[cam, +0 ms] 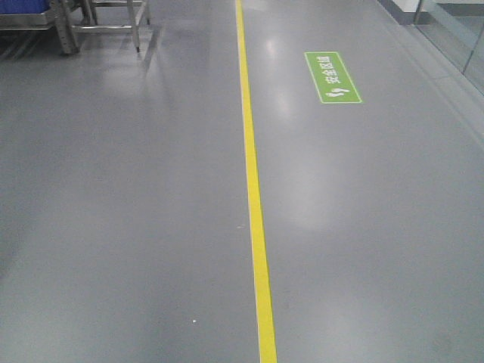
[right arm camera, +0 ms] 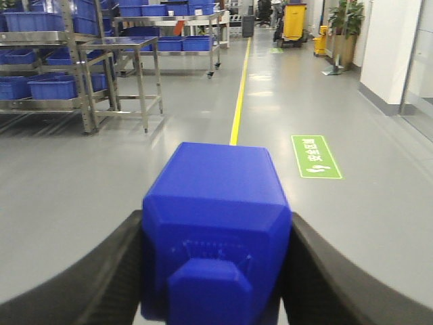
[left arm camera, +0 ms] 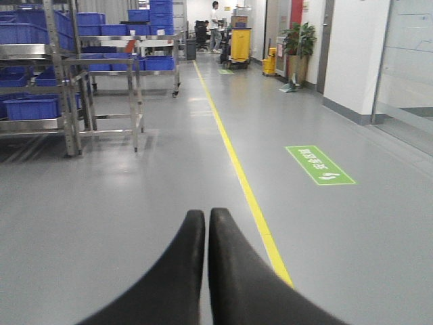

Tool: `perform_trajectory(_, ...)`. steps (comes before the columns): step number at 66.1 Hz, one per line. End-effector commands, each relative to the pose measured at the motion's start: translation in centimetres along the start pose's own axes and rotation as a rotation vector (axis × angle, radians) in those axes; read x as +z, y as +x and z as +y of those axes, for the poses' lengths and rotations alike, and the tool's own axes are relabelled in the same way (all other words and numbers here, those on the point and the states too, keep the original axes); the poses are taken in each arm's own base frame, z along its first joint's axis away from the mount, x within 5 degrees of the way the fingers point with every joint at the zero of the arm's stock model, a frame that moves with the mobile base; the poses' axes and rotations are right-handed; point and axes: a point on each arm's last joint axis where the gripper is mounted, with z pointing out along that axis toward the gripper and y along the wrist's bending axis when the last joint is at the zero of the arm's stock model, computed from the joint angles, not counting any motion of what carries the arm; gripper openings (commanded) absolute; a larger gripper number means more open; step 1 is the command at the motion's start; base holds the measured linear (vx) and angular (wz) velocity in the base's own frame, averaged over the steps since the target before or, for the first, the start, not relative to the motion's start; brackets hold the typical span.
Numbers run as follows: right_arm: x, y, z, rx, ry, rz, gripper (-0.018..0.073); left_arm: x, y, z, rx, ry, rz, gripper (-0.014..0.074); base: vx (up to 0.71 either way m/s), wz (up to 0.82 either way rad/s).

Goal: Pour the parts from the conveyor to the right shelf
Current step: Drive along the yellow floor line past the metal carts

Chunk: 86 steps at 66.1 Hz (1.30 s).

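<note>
My right gripper point(right arm camera: 216, 223) is shut on a blue plastic bin point(right arm camera: 215, 217), with one black finger against each side of it. I see the bin from its outer end; its contents are hidden. My left gripper point(left arm camera: 206, 215) is shut and empty, its two black fingers pressed together above the grey floor. Neither gripper shows in the front view. Steel shelves with blue bins point(right arm camera: 40, 61) stand at the far left, also in the left wrist view point(left arm camera: 34, 74). No conveyor is in view.
A yellow floor line point(cam: 253, 197) runs straight ahead down the grey aisle. A green floor sign point(cam: 333, 77) lies right of it. A steel table point(right arm camera: 122, 74) stands left. A glass wall point(left arm camera: 406, 74) lines the right. A yellow cart point(left arm camera: 240, 44) and a person point(left arm camera: 215, 24) are far off.
</note>
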Motion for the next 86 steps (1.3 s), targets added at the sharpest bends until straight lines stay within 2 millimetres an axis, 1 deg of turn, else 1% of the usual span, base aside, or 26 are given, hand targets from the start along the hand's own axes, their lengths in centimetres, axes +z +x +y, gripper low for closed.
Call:
perform_trajectory(1, -0.27, -1.49, 0.00, -0.009, 0.005, -0.097, -0.0005, -0.25, -1.44, -0.03, -0.014, 0.002, -0.110, -0.0006, 0.03, -0.24)
perform_trajectory(23, -0.27, -1.49, 0.00, -0.009, 0.005, -0.097, -0.0005, -0.25, -1.44, -0.03, -0.014, 0.002, -0.110, -0.0006, 0.09, -0.11)
perform_trajectory(42, -0.27, -1.49, 0.00, -0.009, 0.005, -0.097, -0.0005, -0.25, -1.44, -0.03, -0.014, 0.002, -0.110, -0.0006, 0.21, -0.10)
perform_trajectory(86, -0.28, -1.52, 0.00, -0.009, 0.005, -0.101, -0.0005, -0.25, -1.44, -0.03, -0.014, 0.002, -0.110, -0.0006, 0.40, 0.11)
